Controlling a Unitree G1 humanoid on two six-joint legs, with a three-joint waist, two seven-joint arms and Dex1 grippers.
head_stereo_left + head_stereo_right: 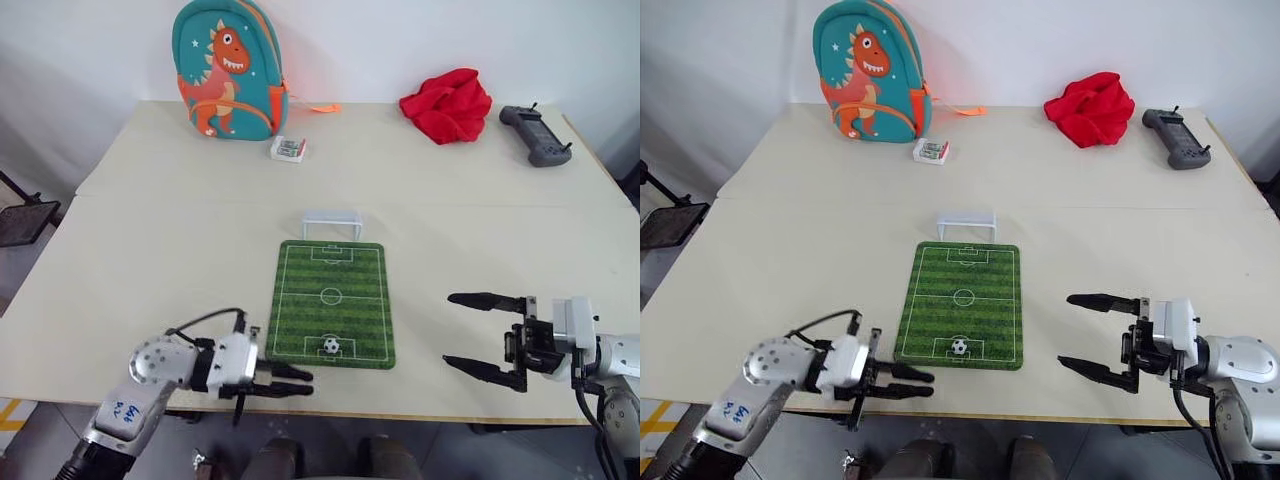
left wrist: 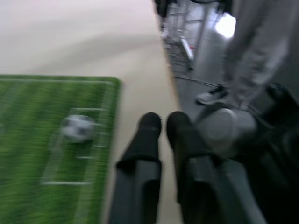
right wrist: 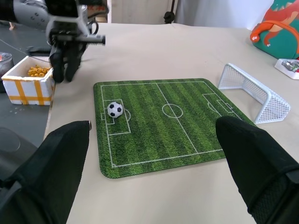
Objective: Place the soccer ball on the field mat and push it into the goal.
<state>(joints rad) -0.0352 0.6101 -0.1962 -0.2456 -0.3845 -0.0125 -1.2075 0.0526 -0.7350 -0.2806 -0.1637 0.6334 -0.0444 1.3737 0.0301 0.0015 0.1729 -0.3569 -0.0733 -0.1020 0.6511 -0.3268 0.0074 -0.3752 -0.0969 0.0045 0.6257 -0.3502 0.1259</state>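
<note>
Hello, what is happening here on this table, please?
A robot is playing toy soccer. The ball already lies on the green mat, at the near end. The goal stands at the far end, so the push remains. The left hand is shut and holds nothing, beside the mat's near corner. The right hand is open.

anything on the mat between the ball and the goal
Nothing visible. The ball sits in the near penalty box of the mat, and the striped run up to the goal at the far end is bare.
</note>
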